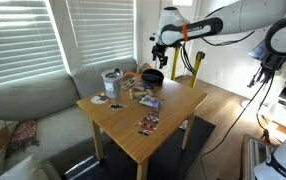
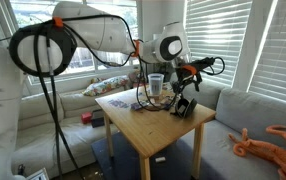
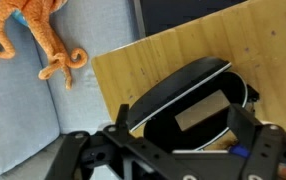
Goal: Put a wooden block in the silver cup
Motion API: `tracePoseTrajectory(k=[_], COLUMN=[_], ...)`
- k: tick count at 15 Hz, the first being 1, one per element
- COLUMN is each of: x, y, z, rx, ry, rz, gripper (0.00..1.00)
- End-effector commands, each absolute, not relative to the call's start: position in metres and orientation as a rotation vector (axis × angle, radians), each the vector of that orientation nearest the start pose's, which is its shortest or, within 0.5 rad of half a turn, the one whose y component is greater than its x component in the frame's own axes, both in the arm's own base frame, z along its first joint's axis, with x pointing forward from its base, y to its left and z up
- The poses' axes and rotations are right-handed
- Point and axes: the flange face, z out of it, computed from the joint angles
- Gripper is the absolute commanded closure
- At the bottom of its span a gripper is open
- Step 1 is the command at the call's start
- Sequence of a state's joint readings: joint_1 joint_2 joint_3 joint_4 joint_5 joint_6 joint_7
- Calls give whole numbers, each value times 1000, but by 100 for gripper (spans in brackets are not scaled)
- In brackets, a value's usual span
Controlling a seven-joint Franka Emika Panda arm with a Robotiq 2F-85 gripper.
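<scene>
A wooden block [image 3: 205, 112] lies inside a low black case [image 3: 163, 95] near the table corner. The case also shows in both exterior views [image 1: 152, 76] [image 2: 183, 106]. My gripper [image 3: 183, 125] is open and empty, hanging just above the case with the block showing between its fingers. It also shows in both exterior views [image 1: 158, 55] [image 2: 188, 80]. The silver cup [image 1: 111, 80] stands upright on the far side of the table from the case and also shows in an exterior view [image 2: 155, 86]. It is out of the wrist view.
The wooden table [image 1: 133, 112] carries several small colourful items [image 1: 148, 101] between cup and case. A grey sofa [image 1: 33, 105] wraps round the table. An orange octopus toy [image 3: 33, 35] lies on the cushion beside the table corner. A yellow upright piece [image 1: 196, 68] stands past the case.
</scene>
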State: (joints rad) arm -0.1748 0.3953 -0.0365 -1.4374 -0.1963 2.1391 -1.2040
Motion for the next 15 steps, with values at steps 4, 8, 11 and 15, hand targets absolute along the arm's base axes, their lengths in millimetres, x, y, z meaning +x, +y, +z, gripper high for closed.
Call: tracePoseTrajectory(k=[4,8,11,15], x=[697,691,685,679], y=[-123,-125,-127,-128], z=[461,441,424,407], rx=[-2815,-2762,-2714,-2666], ry=[-2161,-2162,-2168,-2187], rz=[-204,-161,-114,-61], gripper=[0,0,0,0])
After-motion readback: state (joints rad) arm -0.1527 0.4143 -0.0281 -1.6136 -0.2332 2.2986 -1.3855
